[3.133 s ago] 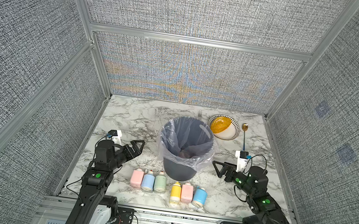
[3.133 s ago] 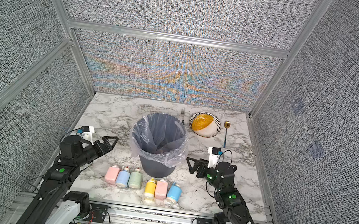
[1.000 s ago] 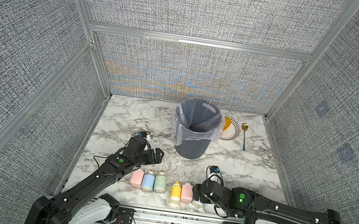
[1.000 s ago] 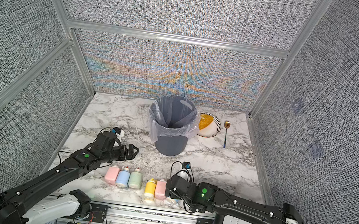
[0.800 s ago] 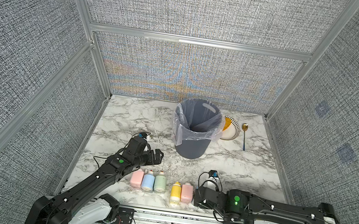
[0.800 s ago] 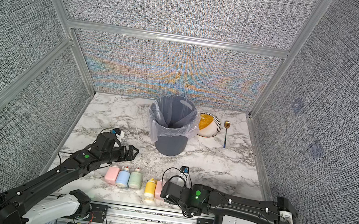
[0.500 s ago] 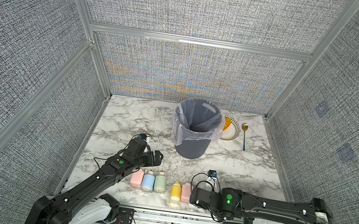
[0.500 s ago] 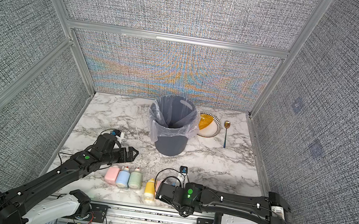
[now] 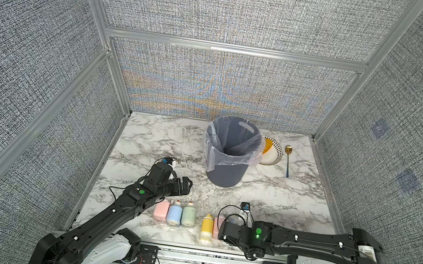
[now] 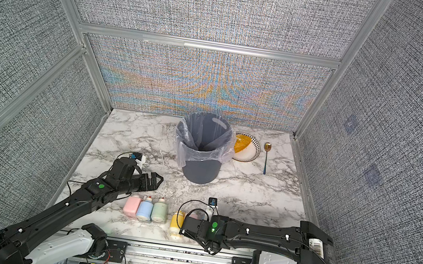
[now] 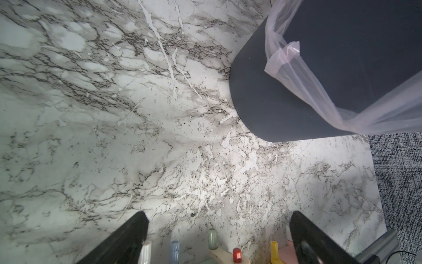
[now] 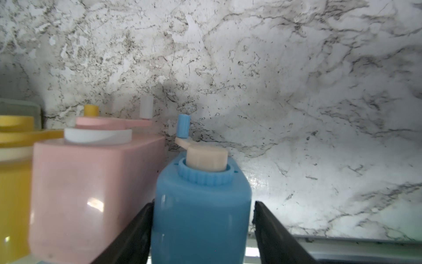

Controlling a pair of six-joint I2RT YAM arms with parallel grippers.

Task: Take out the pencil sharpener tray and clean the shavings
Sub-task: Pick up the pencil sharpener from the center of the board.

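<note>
**A:** What has moved?

**B:** The bin (image 9: 224, 173) has gone from mid-tabletop (image 9: 147, 140) to the back edge. The right gripper (image 12: 202, 206) has dropped to the front edge, around the blue sharpener (image 12: 201, 228) at the row's right end.

**A:** Pinching it?

**B:** Not yet. One finger touches, and a sliver of gap shows at the other. The left gripper (image 11: 219, 216) hangs spread wide and empty behind the row's left end.

**A:** And the tray, the shavings?

**B:** Neither shows; I judge both are inside. Next, finish the squeeze and lift clear of the pink sharpener (image 12: 91, 182) just beside it.

Left pincer (image 11: 219, 216) wide, right pincer (image 12: 202, 205) narrower
</note>
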